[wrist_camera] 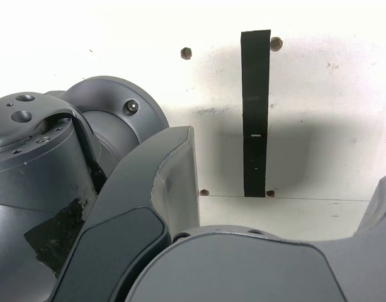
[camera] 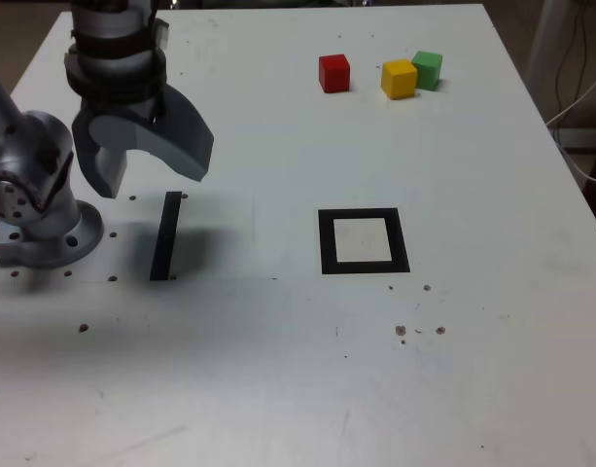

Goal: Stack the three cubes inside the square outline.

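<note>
Square outline [camera: 364, 241] edges parallel to table's, cubes [camera: 334, 73] beyond; claw [camera: 147, 165] agape, empty.

You were working in a lab-like robotics test space: a bare white worktop [camera: 278, 370] with screw holes, black tape marks, and cables [camera: 579, 88] trailing beside it.

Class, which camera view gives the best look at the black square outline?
The exterior view: the square outline shows whole there, empty, on the table's middle. The wrist view shows none of it, only the gripper and the narrow black strip.
</note>
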